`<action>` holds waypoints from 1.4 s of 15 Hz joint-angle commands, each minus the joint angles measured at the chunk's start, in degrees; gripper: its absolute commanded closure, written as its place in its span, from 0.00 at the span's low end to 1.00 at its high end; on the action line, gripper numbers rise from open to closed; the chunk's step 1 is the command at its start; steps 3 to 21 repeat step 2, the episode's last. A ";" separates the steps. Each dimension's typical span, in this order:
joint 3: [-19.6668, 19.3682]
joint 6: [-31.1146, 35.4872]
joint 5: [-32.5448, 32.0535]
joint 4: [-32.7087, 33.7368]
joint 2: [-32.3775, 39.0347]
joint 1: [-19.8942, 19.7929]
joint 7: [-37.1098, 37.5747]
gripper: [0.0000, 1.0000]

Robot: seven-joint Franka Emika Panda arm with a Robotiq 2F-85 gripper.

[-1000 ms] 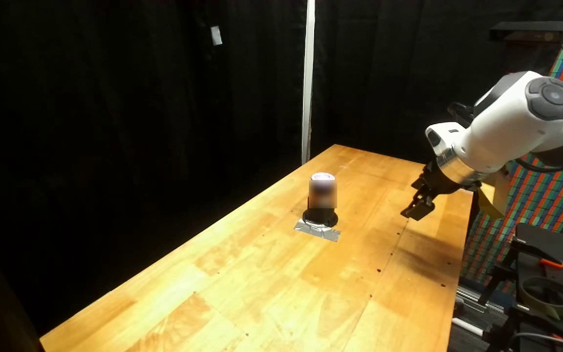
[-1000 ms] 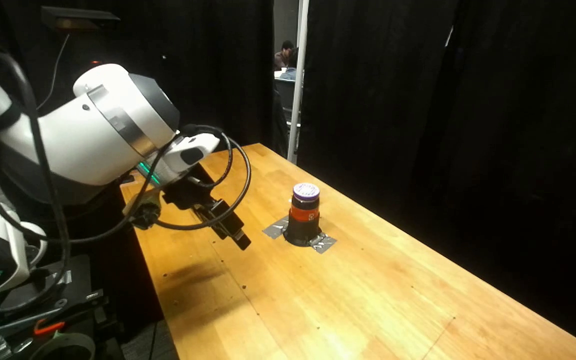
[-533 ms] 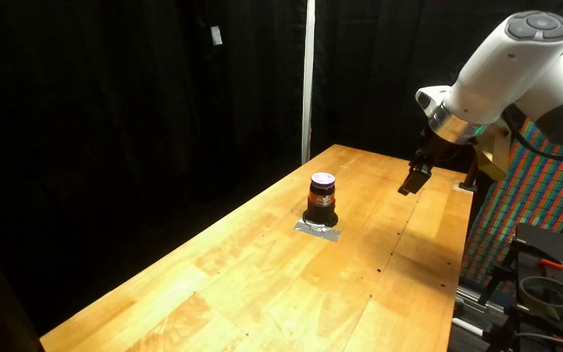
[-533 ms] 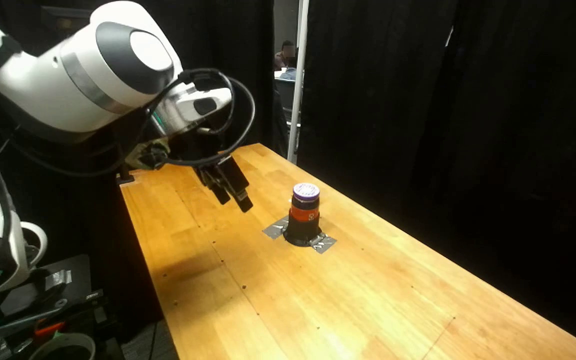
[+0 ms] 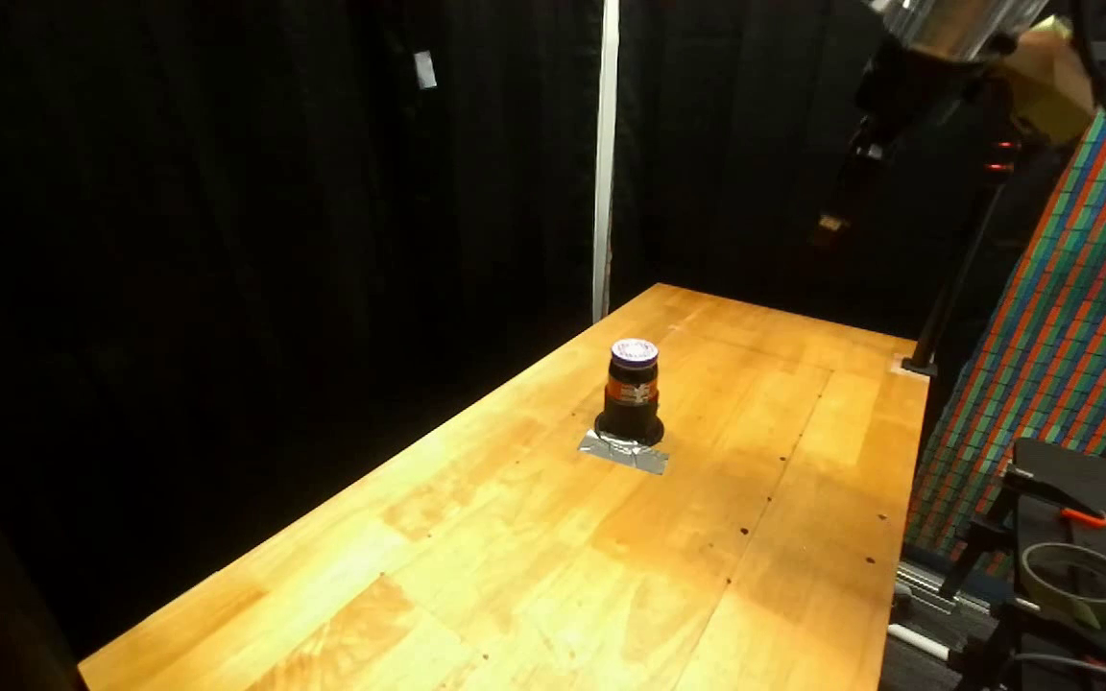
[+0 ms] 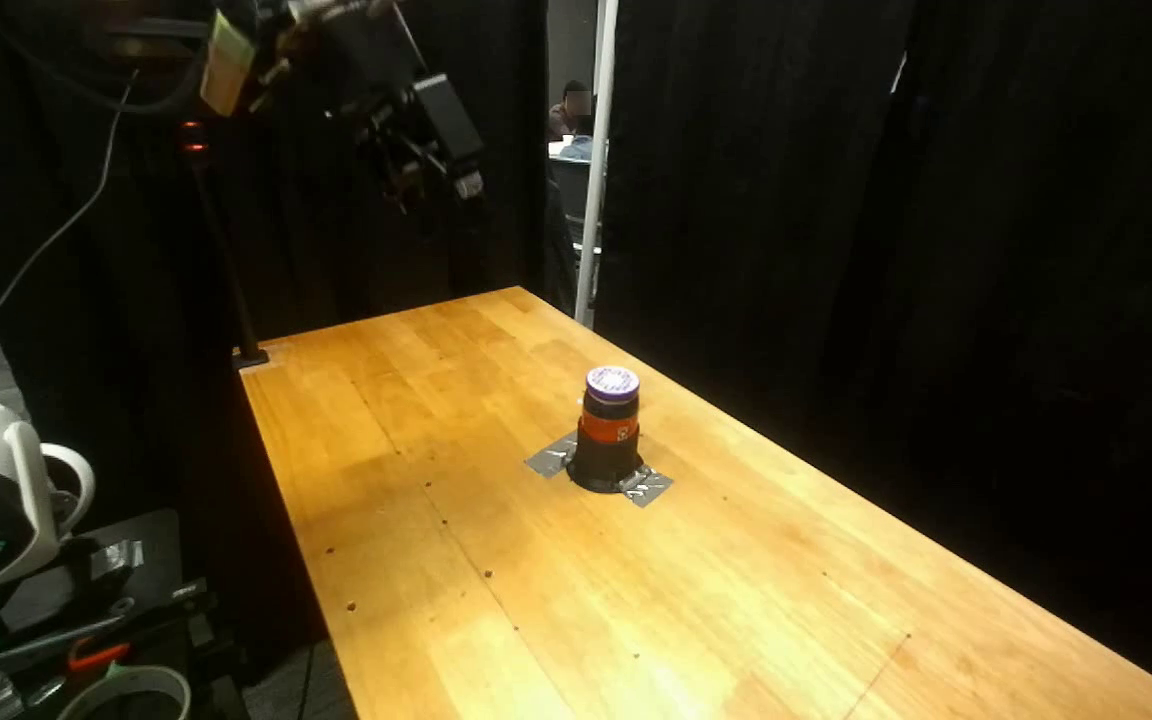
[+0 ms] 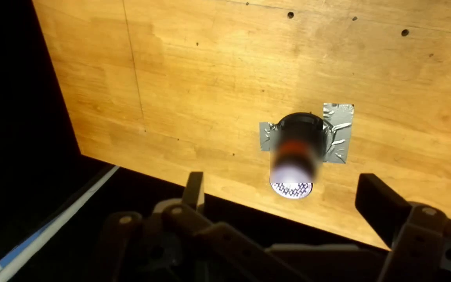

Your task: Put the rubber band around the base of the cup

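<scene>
The gripper (image 7: 282,188) hangs up high, with its two fingers (image 7: 380,207) spread wide. I can see nothing held between them. In both exterior views the fingers tip down and toward the cup (image 5: 632,392).

So the cup is below the gripper and ahead of it, well apart. In the wrist view it sits past the fingers, close to the middle of the gap, not off to one side. It stands up straight, so its long way runs up and down.

The lid (image 7: 292,191) is the part nearest the gripper. Lower down is an orange stripe (image 6: 611,428) around the cup; I think it belongs to the cup and is not the rubber band. I can't spot a rubber band anywhere. Lower still is the dark base (image 6: 604,468), with silver tape (image 7: 339,133) touching it on both sides. Under that, farthest away, is the wooden table (image 7: 194,86).

To get to the base, I think the gripper must go down a lot and forward, with the cup lined up between its fingers. It would need a rubber band first.
</scene>
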 commanded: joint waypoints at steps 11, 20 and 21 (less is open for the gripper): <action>1.63 -3.66 2.29 2.77 -2.50 -1.87 -2.75 0.00; 1.63 -3.66 2.29 2.77 -2.50 -1.87 -2.75 0.00; 1.63 -3.66 2.29 2.77 -2.50 -1.87 -2.75 0.00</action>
